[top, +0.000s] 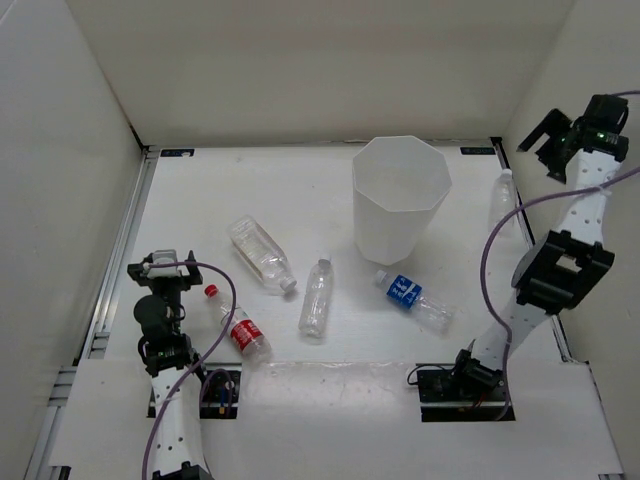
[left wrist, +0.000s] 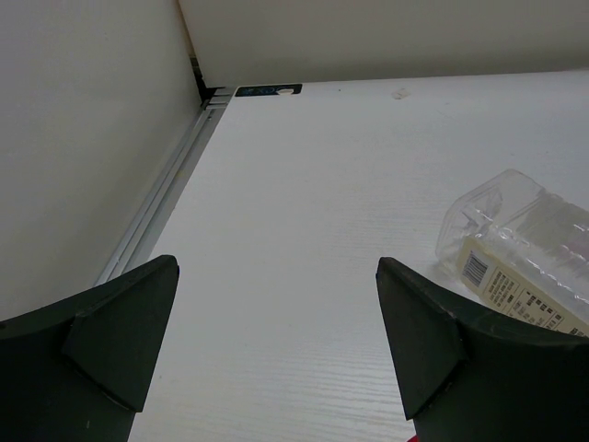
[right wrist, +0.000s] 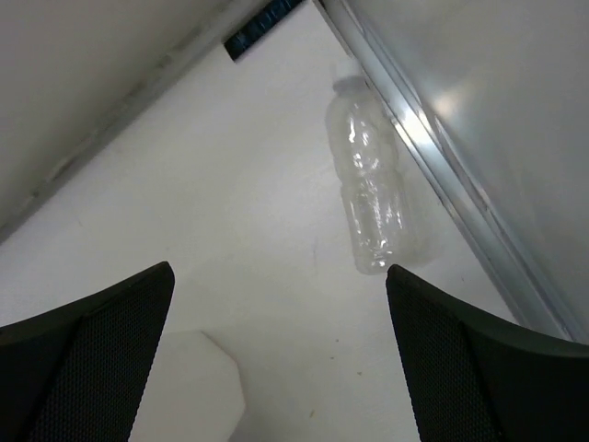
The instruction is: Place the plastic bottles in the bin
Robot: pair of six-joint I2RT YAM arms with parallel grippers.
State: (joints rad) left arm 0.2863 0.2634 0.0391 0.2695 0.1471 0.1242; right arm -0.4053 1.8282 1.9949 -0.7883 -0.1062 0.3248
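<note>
Both pincers are seen spread wide with nothing between the jaws: the left pincer [top: 163,267] is hung low over the near-left of the worktop [top: 200,195], the right pincer [top: 543,155] is raised high near the far-right corner.

None of the five bottles is in the bin [top: 385,228], which is stood upright at the far centre. The square-sided clear bottle [top: 259,255], the unlabelled bottle [top: 317,297], the red-capped bottle [top: 237,325] and the blue-labelled bottle [top: 412,296] are laid on their sides in front of the bin. The fifth clear bottle [right wrist: 368,180] is laid close along the right-hand side rail [right wrist: 442,175].

That fifth bottle is judged the riskiest target. With so little room left on the rail side, a finger could be driven into the rail or wall, or the bottle could be pinched askew and squirted out.

The round bottles could be set rolling by a glancing touch, since little weight is suggested by their clear, apparently empty bodies.

The bin could be nudged or tipped by an arm swung too low past it. A bottle released off-centre could be bounced off the rim back onto the worktop.
</note>
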